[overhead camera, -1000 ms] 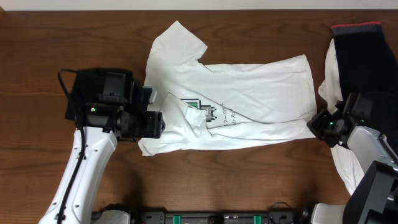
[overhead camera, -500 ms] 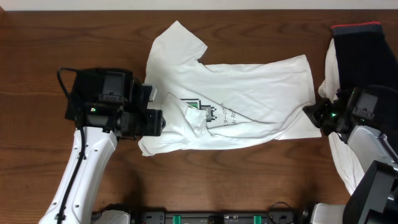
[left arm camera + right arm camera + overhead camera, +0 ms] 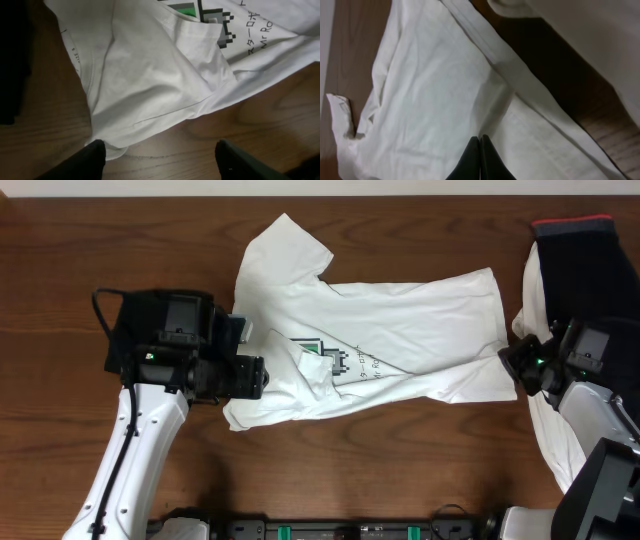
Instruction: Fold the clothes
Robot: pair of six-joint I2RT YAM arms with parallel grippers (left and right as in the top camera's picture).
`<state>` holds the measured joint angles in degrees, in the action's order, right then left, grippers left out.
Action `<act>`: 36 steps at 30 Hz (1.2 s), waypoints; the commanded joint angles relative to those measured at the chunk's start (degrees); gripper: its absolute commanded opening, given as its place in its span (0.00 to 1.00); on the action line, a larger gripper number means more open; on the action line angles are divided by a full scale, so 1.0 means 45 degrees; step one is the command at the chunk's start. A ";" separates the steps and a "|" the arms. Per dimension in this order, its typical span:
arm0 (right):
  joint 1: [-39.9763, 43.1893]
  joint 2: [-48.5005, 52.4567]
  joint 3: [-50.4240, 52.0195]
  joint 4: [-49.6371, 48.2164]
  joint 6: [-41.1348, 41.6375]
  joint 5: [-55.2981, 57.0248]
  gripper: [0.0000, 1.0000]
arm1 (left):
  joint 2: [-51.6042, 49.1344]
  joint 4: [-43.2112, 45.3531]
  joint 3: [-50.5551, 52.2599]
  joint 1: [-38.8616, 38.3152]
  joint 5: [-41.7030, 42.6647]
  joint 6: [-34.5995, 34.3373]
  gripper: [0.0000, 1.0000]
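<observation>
White T-shirt (image 3: 400,320) lies spread on the worktop (image 3: 80,250) between the two grippers, its logo (image 3: 316,348) partly covered by a folded-over sleeve. The left gripper (image 3: 157,152) has its fingers apart, with the shirt's lower edge just ahead of the tips. The right gripper (image 3: 480,145) is clamped together on the shirt's hem corner. A black garment (image 3: 585,270) lies beyond it and another white garment (image 3: 550,445) lies beside it.
</observation>
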<state>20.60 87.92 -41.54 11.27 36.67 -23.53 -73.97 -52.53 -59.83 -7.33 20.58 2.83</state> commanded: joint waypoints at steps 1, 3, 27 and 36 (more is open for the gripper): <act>-0.0175 0.0112 -0.0238 -0.0024 0.0233 0.0228 0.01 | -0.0160 0.0097 -0.0257 -0.0253 -0.0053 0.0665 0.77; -0.0175 0.0112 -0.0238 -0.0029 0.0233 0.0228 0.01 | -0.0486 0.0403 -0.0257 -0.0525 -0.0053 0.0724 0.79; -0.0175 0.0112 -0.0233 0.0398 0.0209 0.0233 0.01 | -0.5129 0.5629 -0.0257 -0.1069 -0.2249 0.2278 0.69; -0.0175 0.0112 -0.0233 0.0471 0.0209 0.0233 0.01 | -0.6280 0.6562 -0.0257 -0.1093 -0.2254 0.2331 0.64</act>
<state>20.60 88.03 -41.54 13.08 37.06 -23.05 -101.38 -23.73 -59.83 -12.12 11.20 12.32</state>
